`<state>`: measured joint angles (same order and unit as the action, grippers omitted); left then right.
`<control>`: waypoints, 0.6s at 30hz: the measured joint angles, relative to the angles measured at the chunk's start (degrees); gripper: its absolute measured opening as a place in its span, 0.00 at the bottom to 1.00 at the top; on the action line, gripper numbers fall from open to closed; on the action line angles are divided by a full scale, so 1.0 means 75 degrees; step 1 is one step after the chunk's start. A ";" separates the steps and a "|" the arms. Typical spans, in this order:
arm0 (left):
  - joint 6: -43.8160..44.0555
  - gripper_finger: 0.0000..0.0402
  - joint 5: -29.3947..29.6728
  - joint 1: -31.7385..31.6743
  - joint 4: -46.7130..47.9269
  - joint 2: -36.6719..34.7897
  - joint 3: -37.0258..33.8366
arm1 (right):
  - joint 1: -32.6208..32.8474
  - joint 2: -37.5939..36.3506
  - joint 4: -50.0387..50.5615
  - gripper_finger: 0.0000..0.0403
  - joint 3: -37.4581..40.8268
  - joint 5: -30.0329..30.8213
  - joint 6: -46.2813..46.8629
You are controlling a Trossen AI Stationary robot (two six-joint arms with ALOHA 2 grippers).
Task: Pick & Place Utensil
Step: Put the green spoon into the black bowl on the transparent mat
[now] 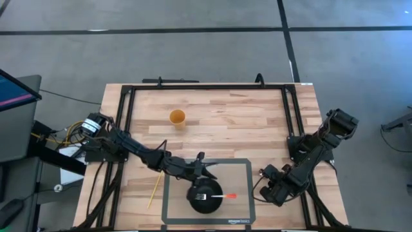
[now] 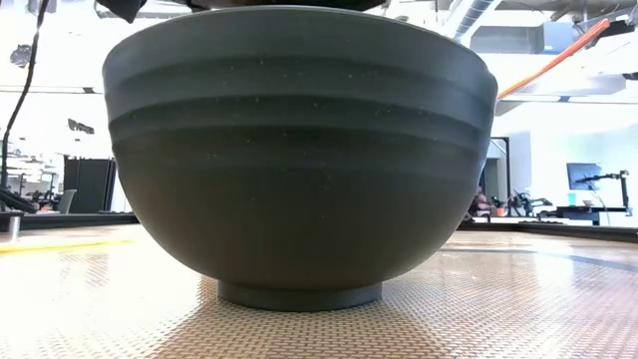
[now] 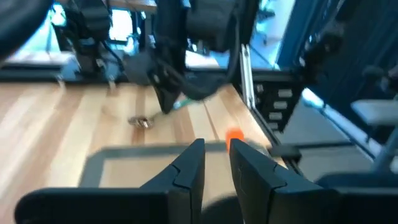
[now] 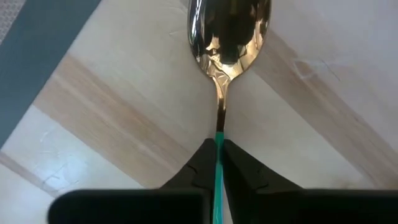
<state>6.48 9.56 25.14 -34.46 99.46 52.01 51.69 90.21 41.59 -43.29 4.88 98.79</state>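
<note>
A black bowl [image 1: 206, 201] stands on a grey-edged mat [image 1: 244, 193] and fills the low view [image 2: 299, 150]. A fork [image 1: 212, 196] with an orange handle [image 1: 230, 195] lies across the bowl, its handle end sticking out over the rim [image 2: 558, 55]. My left gripper [image 1: 207, 171] [image 3: 216, 165] hovers just beyond the bowl's far side, its fingers a narrow gap apart and holding nothing. My right gripper [image 1: 265, 175] [image 4: 219, 146] is low over the wood to the right of the mat, shut on a gold spoon [image 4: 229, 37] with a green handle. My right gripper pinches the spoon's green handle [image 4: 218, 155] between its two fingers, which point down across the handle. The gold spoon bowl [image 4: 230, 28] points away from the fingers, down toward the wooden table. In the left wrist view the spoon bowl [image 3: 140, 122] sits at the table surface.
An orange cup [image 1: 177, 117] stands on the far middle of the table. A yellow stick [image 1: 154, 190] lies left of the mat. A black frame [image 1: 206, 87] runs round the table's edges. Bare wood lies between the cup and the mat.
</note>
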 joint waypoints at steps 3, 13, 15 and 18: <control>-0.0005 0.17 0.0004 0.0169 0.0207 0.0000 0.0000 | 0.0011 -0.0006 0.0050 0.02 -0.0046 0.0033 -0.0034; -0.0027 0.05 0.0387 0.0499 0.0413 0.0000 0.0000 | -0.0222 0.0006 0.0470 0.01 -0.1108 0.0111 -0.1507; 0.0000 0.02 0.0387 0.0573 0.0628 0.0000 0.0000 | -0.0362 0.0002 0.0837 0.01 -0.1453 0.0054 -0.1708; -0.0064 0.01 0.0383 0.0737 0.1070 0.0000 0.0000 | -0.0592 -0.0025 0.1553 0.00 -0.2096 -0.0249 -0.2167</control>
<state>6.00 12.44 30.66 -26.44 99.46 52.01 47.25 90.03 53.24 -59.01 3.01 82.55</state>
